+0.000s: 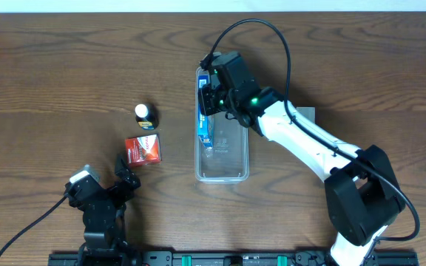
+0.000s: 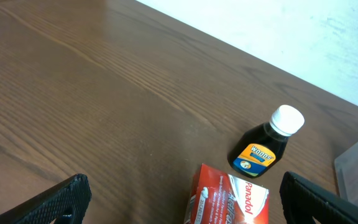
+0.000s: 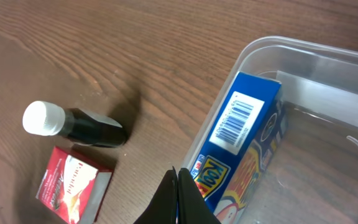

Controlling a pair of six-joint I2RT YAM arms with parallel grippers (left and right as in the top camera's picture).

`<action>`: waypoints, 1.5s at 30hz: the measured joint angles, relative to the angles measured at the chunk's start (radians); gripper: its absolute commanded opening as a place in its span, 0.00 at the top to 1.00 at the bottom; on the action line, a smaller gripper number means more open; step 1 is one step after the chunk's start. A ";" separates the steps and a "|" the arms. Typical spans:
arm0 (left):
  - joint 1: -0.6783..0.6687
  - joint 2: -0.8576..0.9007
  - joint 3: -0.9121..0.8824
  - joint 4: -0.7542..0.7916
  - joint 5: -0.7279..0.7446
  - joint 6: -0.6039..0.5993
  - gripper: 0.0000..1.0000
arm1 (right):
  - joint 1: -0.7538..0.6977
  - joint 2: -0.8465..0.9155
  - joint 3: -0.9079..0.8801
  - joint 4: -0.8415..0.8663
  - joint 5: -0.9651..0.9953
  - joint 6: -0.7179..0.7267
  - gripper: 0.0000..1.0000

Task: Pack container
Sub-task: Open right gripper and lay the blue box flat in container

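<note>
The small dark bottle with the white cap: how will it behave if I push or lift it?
The bottle looks round-bodied, so a push would probably tip and roll it; it stands upright. Its glossy dark body suggests it is rigid and perhaps slippery. The red box close beside it might stop it.

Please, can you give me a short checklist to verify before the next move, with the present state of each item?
1. Blue box inside the container: ok.
2. Right gripper carries nothing: ok, shut, nothing seen between its fingers.
3. Left gripper open: ok.
4. Red box and bottle packed: not ok, both are on the table.
5. Free room beside the blue box: ok.
</note>
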State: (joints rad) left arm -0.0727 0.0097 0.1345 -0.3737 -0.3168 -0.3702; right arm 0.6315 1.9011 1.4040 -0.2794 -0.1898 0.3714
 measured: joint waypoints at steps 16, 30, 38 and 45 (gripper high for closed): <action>0.000 0.000 0.000 0.000 0.000 0.000 0.02 | -0.014 0.018 0.000 -0.079 0.059 -0.003 0.99; 0.000 0.000 0.000 0.000 0.000 0.000 0.02 | -0.081 0.019 -0.001 -0.061 -0.052 -0.034 0.99; 0.000 0.000 0.000 0.000 0.000 0.000 0.02 | -0.064 0.019 -0.001 -0.020 -0.199 -0.073 0.99; 0.000 0.000 0.000 0.000 0.000 0.000 0.02 | -0.001 0.019 -0.001 -0.032 -0.146 -0.116 0.99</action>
State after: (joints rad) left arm -0.0727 0.0097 0.1345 -0.3737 -0.3168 -0.3702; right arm 0.6304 1.9205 1.4029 -0.3111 -0.3363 0.2550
